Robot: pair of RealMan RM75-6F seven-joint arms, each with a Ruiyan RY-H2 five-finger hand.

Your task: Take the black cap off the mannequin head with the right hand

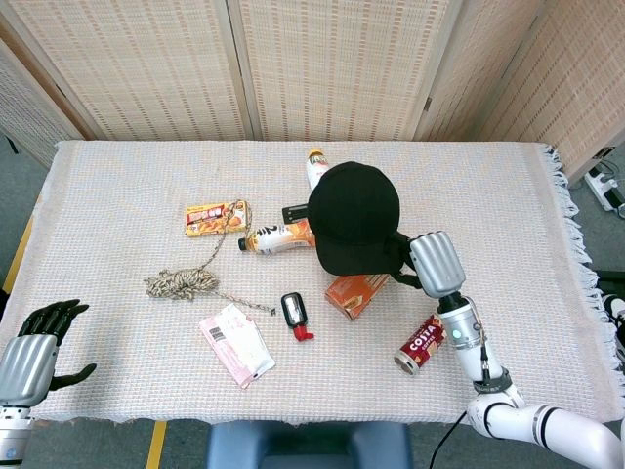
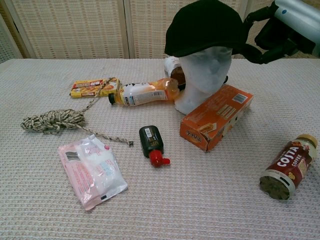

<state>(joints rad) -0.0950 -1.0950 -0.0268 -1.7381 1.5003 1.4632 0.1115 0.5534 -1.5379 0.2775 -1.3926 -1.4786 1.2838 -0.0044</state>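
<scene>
The black cap (image 1: 354, 215) sits on the white mannequin head (image 2: 205, 75) near the table's middle, and seen from the chest the cap (image 2: 205, 27) is tipped a little. My right hand (image 1: 430, 264) is at the cap's right side, its dark fingers closed around the brim. In the chest view the right hand (image 2: 280, 30) meets the brim at the top right. The left hand (image 1: 29, 357) hovers at the table's near left corner, holding nothing, with its fingers apart.
An orange box (image 1: 359, 291) leans against the head's base, and a Costa coffee can (image 1: 423, 342) lies below my right forearm. Left of the head are a juice bottle (image 1: 278, 236), a snack pack (image 1: 215, 217), a rope (image 1: 181, 283), a wipes pack (image 1: 236, 344) and a small black bottle (image 1: 295, 313).
</scene>
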